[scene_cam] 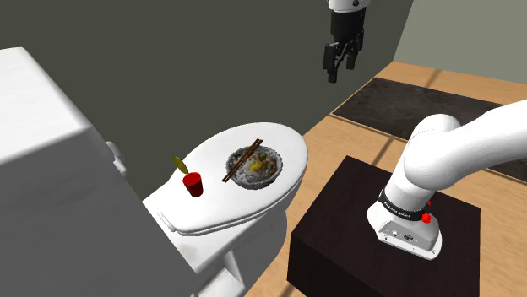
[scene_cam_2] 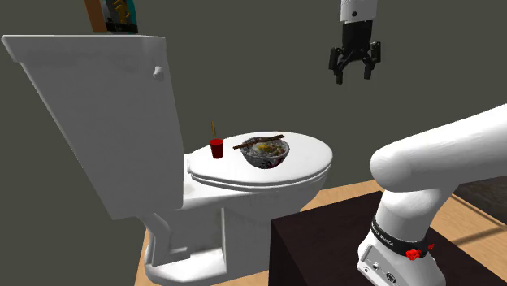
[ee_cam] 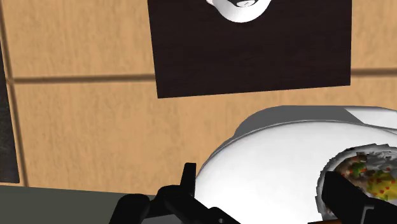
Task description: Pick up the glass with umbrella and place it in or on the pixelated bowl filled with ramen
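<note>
A small red glass point(scene_cam: 195, 183) with a yellow umbrella stick stands on the shut white toilet lid point(scene_cam: 274, 137), near the tank side. Beside it sits the dark bowl of ramen point(scene_cam: 253, 166) with brown chopsticks across its rim. My gripper point(scene_cam: 339, 63) hangs high above the floor, well off to the shoulder view's right of the bowl, open and holding nothing. From the second exterior view the glass point(scene_cam_2: 216, 148) is left of the bowl point(scene_cam_2: 265, 152), with the gripper point(scene_cam_2: 355, 69) high to their right. The wrist view catches the bowl point(ee_cam: 362, 175) past the open gripper point(ee_cam: 262, 191).
The toilet's big white tank point(scene_cam: 59, 169) rises to the left of the glass. My dark box stand point(scene_cam: 346, 219) sits close by the toilet's front on a wooden floor point(scene_cam: 338, 139). A dark mat point(scene_cam: 414, 97) lies farther out by the grey wall.
</note>
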Controlling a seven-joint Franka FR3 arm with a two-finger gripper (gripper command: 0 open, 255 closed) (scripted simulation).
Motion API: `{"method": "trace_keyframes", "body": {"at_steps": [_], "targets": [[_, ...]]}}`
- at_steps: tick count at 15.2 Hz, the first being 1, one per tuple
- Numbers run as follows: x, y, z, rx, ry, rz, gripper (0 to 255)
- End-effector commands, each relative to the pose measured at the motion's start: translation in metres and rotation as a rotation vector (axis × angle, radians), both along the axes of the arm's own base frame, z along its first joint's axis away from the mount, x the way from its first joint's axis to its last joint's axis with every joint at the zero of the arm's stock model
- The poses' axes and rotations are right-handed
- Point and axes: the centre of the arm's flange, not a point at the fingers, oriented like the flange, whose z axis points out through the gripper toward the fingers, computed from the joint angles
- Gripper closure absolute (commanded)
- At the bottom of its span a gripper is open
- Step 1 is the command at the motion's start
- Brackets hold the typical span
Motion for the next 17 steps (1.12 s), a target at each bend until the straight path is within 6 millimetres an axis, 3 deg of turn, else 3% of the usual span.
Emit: {"method": "trace_keyframes", "body": {"at_steps": [1, 17], "targets": [[0.0, 0.0, 0.0, 0.0, 0.0, 0.0, 0], [0.102, 0.146, -0.101, 0.042, -0.02, 0.004, 0]]}}
